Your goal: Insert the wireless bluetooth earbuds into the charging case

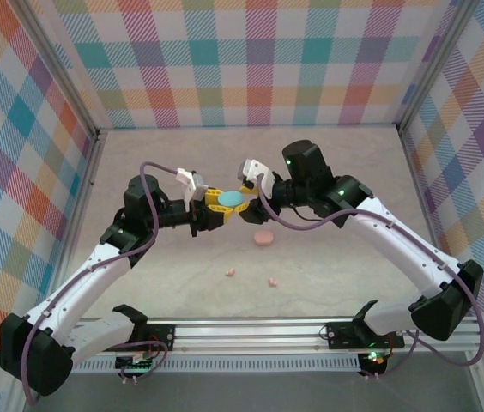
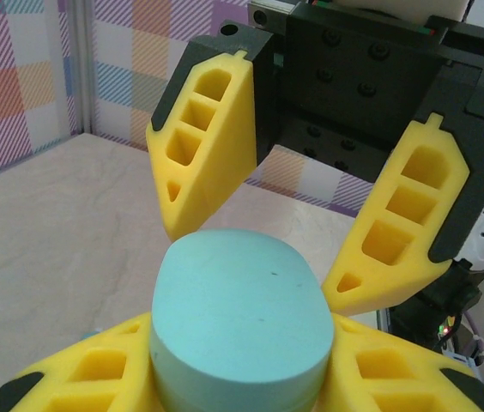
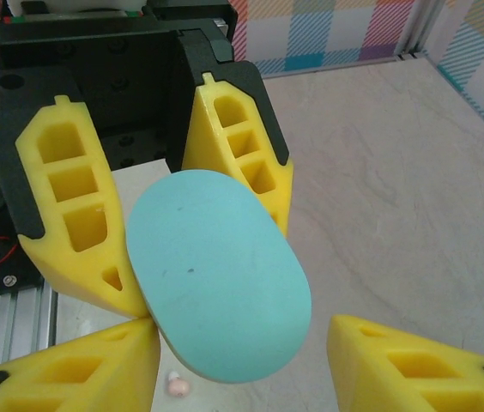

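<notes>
Left gripper (image 2: 242, 330) clamps the blue case (image 1: 232, 199) firmly! Right gripper (image 3: 244, 330) straddles that case, jaws partly apart, a gap on one side. Two pink earbuds (image 1: 231, 272) lie well apart from the case, on its near side.

The counter (image 1: 353, 172) is a pale beige surface with a faint marble pattern, closed in on three sides by checked walls (image 1: 251, 60). A metal rail (image 1: 251, 330) runs along its near edge. A round pink case (image 1: 263, 238) lies flat near the middle of the counter. Nearer to the rail lie two tiny things, well apart from the case: one pink earbud (image 1: 231, 272) to the left and a second pink earbud (image 1: 271, 281) to the right of it.
</notes>
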Robot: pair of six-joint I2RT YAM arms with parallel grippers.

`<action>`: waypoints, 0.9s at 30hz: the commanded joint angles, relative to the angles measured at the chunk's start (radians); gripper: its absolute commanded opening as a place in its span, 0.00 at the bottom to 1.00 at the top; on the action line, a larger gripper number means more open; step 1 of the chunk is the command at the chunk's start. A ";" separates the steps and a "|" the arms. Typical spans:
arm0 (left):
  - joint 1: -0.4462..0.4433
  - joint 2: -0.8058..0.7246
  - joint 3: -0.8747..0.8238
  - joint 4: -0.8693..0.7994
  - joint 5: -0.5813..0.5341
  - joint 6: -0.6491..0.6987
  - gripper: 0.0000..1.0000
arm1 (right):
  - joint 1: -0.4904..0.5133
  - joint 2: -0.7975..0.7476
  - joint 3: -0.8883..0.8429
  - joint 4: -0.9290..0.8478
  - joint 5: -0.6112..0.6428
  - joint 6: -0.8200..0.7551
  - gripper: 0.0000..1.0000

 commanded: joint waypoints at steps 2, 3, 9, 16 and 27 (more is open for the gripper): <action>-0.013 -0.012 -0.016 0.016 0.049 -0.004 0.17 | 0.005 0.023 0.046 0.029 0.021 0.023 0.55; -0.013 -0.010 -0.015 0.017 0.050 -0.004 0.18 | 0.005 0.025 0.049 0.029 0.028 0.025 0.54; -0.013 -0.001 -0.017 0.024 0.055 -0.002 0.17 | 0.005 0.046 0.077 0.012 0.070 0.026 0.55; -0.013 -0.006 -0.023 0.020 0.051 0.000 0.17 | 0.005 0.062 0.113 -0.005 0.089 0.035 0.54; -0.013 -0.010 -0.009 -0.005 0.038 0.016 0.17 | 0.002 0.061 0.134 -0.005 0.105 0.046 0.55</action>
